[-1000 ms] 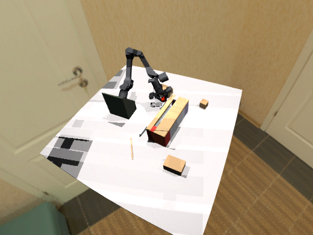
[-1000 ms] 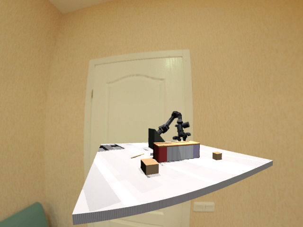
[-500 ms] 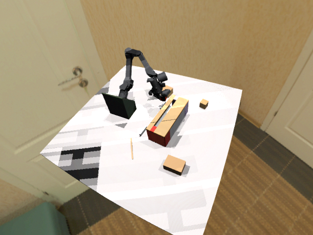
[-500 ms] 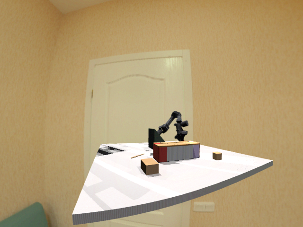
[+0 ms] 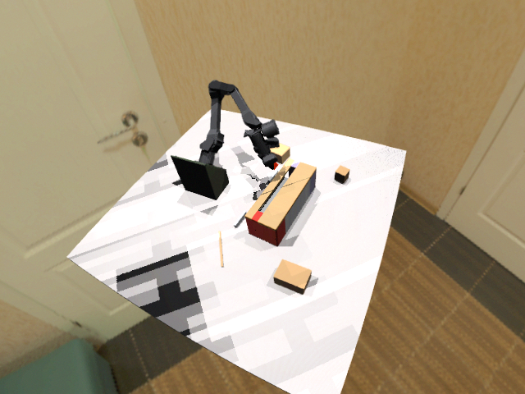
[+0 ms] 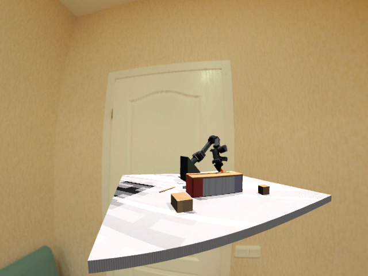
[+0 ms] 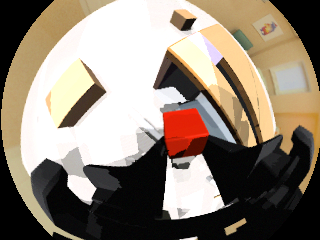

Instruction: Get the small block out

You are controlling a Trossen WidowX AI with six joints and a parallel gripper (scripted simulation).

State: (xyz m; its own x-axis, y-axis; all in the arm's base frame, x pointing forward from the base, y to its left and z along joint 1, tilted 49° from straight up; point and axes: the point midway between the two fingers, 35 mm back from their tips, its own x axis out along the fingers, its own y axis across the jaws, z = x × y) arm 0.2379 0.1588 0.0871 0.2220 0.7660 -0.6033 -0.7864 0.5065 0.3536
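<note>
The red block (image 5: 276,166) (image 6: 221,170) (image 7: 185,125) is out of the box, held between the fingertips of my gripper (image 7: 182,138). The gripper is shut on it. The long box (image 5: 295,193) (image 6: 218,186) (image 7: 192,50) lies lengthwise on the table, with a red end and a bluish-purple end. In the top view the block shows beside the box's front, near the purple end. In the exterior view it shows just above the line of the box's top, partly hidden. The exact gap between block and box is hard to tell.
A wooden block (image 5: 280,153) (image 7: 75,95) lies behind the gripper. A small wooden cube (image 5: 341,174) (image 6: 263,189) (image 7: 183,20) lies beyond the purple end, a larger one (image 5: 292,275) (image 6: 181,202) beyond the red end. A thin stick (image 5: 221,249) (image 6: 167,189) and a black panel (image 5: 197,178) are also on the table.
</note>
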